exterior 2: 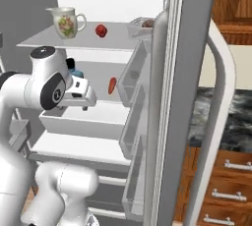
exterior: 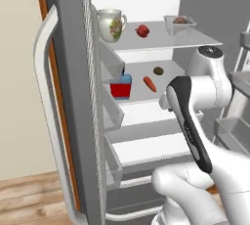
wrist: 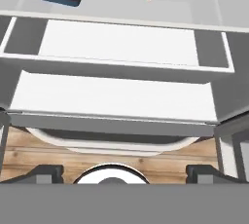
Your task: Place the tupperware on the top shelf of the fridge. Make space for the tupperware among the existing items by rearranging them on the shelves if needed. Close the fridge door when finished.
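The fridge point(exterior: 68, 97) stands with both doors open. On its top shelf point(exterior: 161, 40) the tupperware point(exterior: 179, 22) rests at the far right, with a red fruit point(exterior: 142, 30) to its left. From the right base view the tupperware point(exterior 2: 142, 25) is partly hidden by the door edge. One shelf lower lie a dark-brown lump point(exterior: 158, 71) and a carrot point(exterior: 150, 83). My gripper point(wrist: 124, 172) is open and holds nothing. It hangs in front of the lower shelves and looks down over two white drawers point(wrist: 116, 43). My hand point(exterior 2: 81, 95) is well below the top shelf.
A white floral jug point(exterior: 111, 23) stands at the left of the top shelf. A red and blue bottle point(exterior: 120, 88) sits at the left of the second shelf. Grey bins point(exterior: 112, 116) line the left door. The right door point(exterior 2: 182, 97) stands close beside my arm.
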You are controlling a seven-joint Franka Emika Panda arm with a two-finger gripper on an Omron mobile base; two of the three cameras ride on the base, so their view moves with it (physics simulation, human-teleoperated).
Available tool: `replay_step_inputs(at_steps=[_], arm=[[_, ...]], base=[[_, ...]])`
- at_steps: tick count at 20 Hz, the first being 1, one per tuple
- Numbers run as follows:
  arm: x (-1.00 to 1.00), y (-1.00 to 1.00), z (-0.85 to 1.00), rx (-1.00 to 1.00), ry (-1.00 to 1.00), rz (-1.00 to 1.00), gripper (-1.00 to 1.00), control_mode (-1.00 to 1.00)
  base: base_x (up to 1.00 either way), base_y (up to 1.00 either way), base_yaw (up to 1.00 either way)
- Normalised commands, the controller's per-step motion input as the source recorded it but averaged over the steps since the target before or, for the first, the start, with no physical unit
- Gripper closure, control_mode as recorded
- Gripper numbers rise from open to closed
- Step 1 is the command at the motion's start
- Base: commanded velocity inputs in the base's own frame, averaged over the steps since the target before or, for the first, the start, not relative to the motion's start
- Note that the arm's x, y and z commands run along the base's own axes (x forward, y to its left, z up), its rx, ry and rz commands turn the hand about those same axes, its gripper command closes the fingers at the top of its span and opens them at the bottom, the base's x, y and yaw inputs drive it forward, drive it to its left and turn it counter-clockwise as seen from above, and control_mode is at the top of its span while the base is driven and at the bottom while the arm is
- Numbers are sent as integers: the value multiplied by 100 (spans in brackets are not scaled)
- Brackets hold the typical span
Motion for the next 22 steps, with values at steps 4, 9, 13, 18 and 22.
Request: replay_step_inputs(at_steps=[4, 9, 13, 18, 22], arm=[[0, 0, 0, 0, 0, 0, -100, 100], [0, 0, 0, 0, 0, 0, -100, 100], [0, 0, 0, 0, 0, 0, -100, 100], [0, 0, 0, 0, 0, 0, -100, 100], [0, 0, 0, 0, 0, 0, -100, 100]], base=[[-67, -26, 30], [-59, 7, 15], [-44, 17, 1], [-25, 21, -1], [4, 39, -14]])
